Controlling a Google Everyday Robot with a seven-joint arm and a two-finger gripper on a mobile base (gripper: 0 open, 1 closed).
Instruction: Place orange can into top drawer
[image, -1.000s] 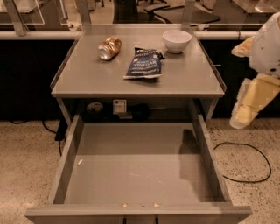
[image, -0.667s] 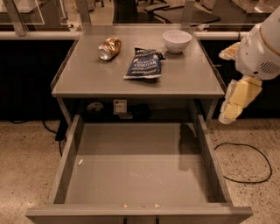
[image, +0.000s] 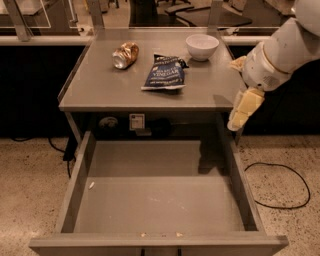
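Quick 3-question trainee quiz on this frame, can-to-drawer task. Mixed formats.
1. True or false: the orange can already lies in the top drawer.
2. What lies between the can and the white bowl? A) sponge B) blue chip bag C) cup
3. Fill in: the gripper hangs by the table's front corner, on the picture's ____ side.
Key: 1 false, it lies on the table; 2 B; 3 right.

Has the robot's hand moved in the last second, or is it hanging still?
Yes. The hand has swung left, from out beyond the table to its front right corner, above the top drawer's right wall.
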